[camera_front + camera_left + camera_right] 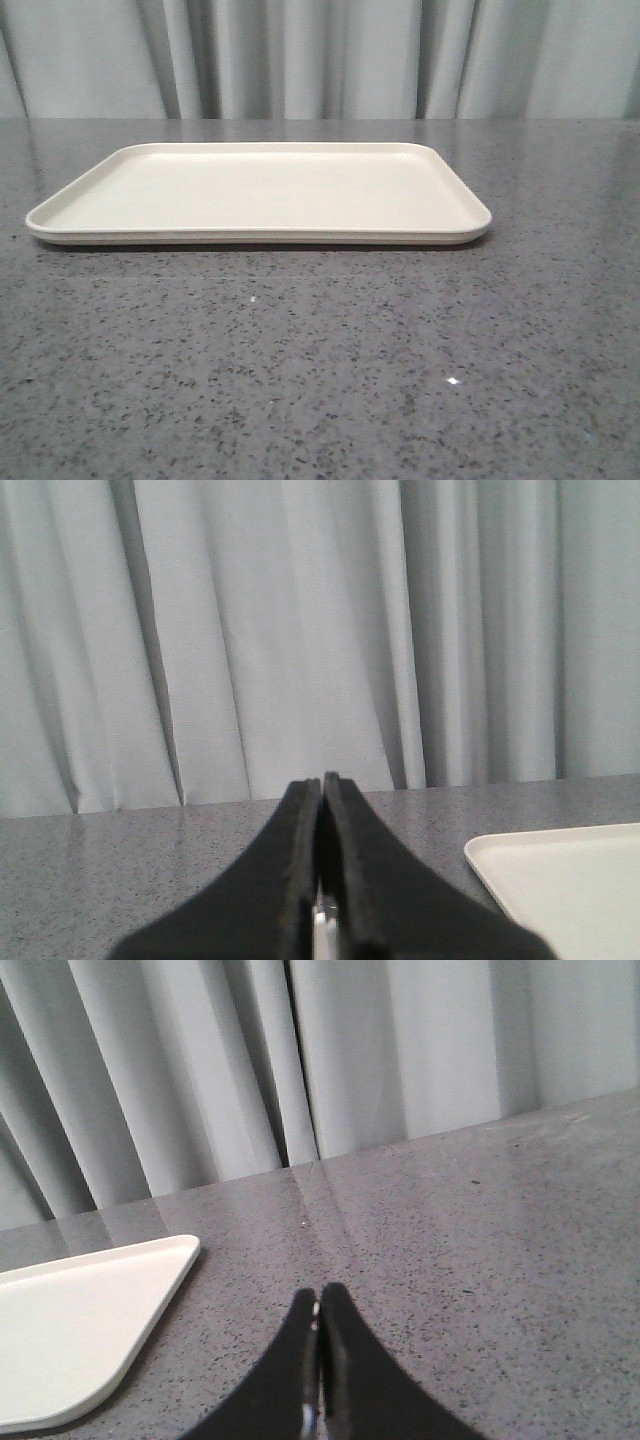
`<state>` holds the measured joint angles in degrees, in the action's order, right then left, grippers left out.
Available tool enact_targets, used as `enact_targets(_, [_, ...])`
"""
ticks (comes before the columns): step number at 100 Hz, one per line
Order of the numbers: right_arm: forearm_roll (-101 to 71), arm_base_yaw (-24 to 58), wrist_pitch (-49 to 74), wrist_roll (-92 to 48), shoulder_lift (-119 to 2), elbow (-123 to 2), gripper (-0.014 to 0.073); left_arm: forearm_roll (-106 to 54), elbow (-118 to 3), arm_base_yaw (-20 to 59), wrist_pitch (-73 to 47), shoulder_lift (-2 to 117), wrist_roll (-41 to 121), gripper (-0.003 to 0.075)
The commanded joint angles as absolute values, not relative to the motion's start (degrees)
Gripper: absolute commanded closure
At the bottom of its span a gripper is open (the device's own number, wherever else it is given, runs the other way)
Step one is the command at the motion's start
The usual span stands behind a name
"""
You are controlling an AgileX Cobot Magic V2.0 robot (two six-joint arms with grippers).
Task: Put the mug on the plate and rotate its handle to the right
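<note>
The cream rectangular plate point(260, 192) lies flat on the grey speckled table, with nothing on it. A corner of the plate shows in the left wrist view point(560, 880) and in the right wrist view point(80, 1330). The mug and its handle are out of view in every frame. My left gripper point(321, 780) is shut and empty, held above the table to the left of the plate. My right gripper point(320, 1295) is shut and empty, above the table to the right of the plate. Neither gripper shows in the front view.
The grey speckled table point(320, 360) stretches in front of and around the plate. A pale grey curtain point(320, 55) hangs along the table's far edge.
</note>
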<state>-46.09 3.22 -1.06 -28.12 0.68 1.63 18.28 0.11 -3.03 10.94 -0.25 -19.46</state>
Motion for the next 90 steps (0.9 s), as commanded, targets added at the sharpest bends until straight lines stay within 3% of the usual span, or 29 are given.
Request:
enact_targets(1, [-46.4, 3.3, -3.8, -28.6, 1.8, 1.6, 0.0652, 16.3, 0.5, -3.1, 14.9, -1.9, -21.5, 0.0741])
enact_targets(29, [-46.4, 3.3, -3.1, -28.6, 1.8, -1.1, 0.0652, 0.0, -1.5, -3.1, 15.3, -1.9, -21.5, 0.074])
enact_targets(52, [-46.3, 3.3, -3.1, -30.4, 0.5, -8.1, 0.0652, -0.3, -8.7, -3.1, 13.8, -1.8, -21.5, 0.074])
enact_targets(90, [-45.8, 3.3, 2.9, -39.1, -12.3, -24.2, 0.0651, 1.7, -26.2, -3.1, -3.8, 6.4, -20.9, 0.074])
